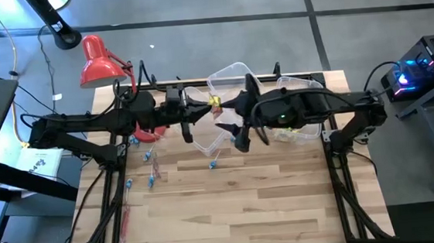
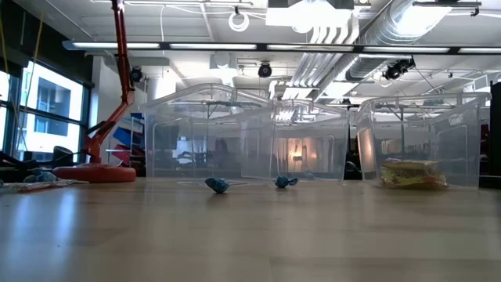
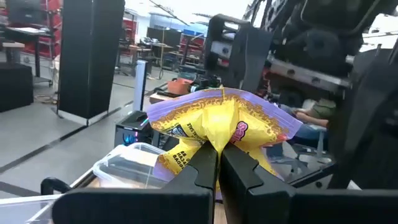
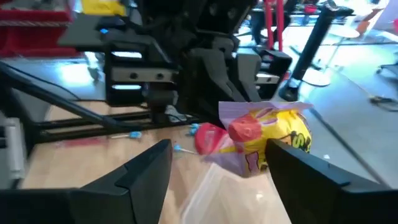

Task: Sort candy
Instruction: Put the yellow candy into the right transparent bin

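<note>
In the high view the left gripper (image 1: 209, 105) sits at upper centre of the frame, above the clear plastic bins (image 1: 229, 78), clenched on a yellow square packet (image 1: 215, 101); the left wrist view shows the two dark fingers (image 3: 205, 169) pinched together on that packet's lower edge (image 3: 217, 127). The right gripper (image 1: 237, 129) hangs just right of it, released, fingers spread wide, the packet (image 4: 273, 140) between and beyond them. Blue-wrapped pieces (image 1: 211, 165) lie on the wooden table (image 1: 231, 206) left of centre; two (image 2: 217, 185) show in the low view before the bins; yellow packets (image 2: 411, 174) rest in the right bin (image 2: 419, 141). A red desk lamp (image 1: 100, 62) stands at upper left.
</note>
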### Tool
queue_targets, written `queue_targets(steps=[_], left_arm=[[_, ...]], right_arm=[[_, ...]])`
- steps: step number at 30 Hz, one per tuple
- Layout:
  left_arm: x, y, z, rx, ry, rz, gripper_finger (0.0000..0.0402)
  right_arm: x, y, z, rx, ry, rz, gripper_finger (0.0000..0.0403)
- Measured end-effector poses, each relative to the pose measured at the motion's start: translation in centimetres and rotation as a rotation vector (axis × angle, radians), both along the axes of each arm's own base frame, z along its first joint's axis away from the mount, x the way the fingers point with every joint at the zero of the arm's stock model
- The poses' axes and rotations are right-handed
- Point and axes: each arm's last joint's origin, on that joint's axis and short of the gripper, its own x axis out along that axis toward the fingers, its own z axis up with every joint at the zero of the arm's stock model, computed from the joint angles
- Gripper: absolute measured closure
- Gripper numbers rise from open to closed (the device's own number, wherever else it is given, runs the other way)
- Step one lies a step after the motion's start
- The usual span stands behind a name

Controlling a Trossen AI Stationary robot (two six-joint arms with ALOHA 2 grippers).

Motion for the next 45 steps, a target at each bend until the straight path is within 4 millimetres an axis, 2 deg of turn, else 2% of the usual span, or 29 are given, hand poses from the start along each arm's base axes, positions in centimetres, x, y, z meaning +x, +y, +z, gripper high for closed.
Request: queue_targets(steps=[5,7,16,25,29,33,40,43,45], left_arm=[[0.0,0.0,0.0,0.000,-0.003,-0.001,0.0401],[0.0,0.0,0.0,0.000,-0.004,-0.004,0.0401],[0.0,0.1,0.1,0.006,-0.012,0.004,0.0401],[0.0,0.2,0.2,0.024,-0.022,0.016,0.0400],[-0.1,0.1,0.2,0.044,-0.013,0.003,0.0384],[-0.5,0.0,0.2,0.045,0.022,-0.012,0.0346],[-2.1,0.3,-0.4,0.030,0.170,-0.007,0.0259],[-3.0,0.2,-1.0,-0.026,0.259,-0.013,0.0237],[-3.4,0.0,-1.5,-0.049,0.311,-0.067,0.0232]], right_arm=[[0.4,-0.6,-0.3,-0.052,0.004,-0.109,0.0148],[0.4,-0.8,-0.1,-0.057,-0.013,-0.133,0.0161],[0.8,-1.0,-0.1,-0.014,-0.040,-0.123,0.0328],[1.1,-1.9,-0.2,0.020,-0.056,-0.149,0.0392],[1.0,-1.9,-0.1,0.007,-0.055,-0.170,0.0399],[0.4,-2.1,0.1,-0.024,-0.019,-0.199,0.0401],[-2.6,-3.1,1.6,-0.075,0.086,-0.336,0.0403],[-4.1,-4.0,0.2,-0.086,0.267,-0.425,0.0403],[-5.4,-5.1,-1.7,-0.084,0.445,-0.521,0.0403]])
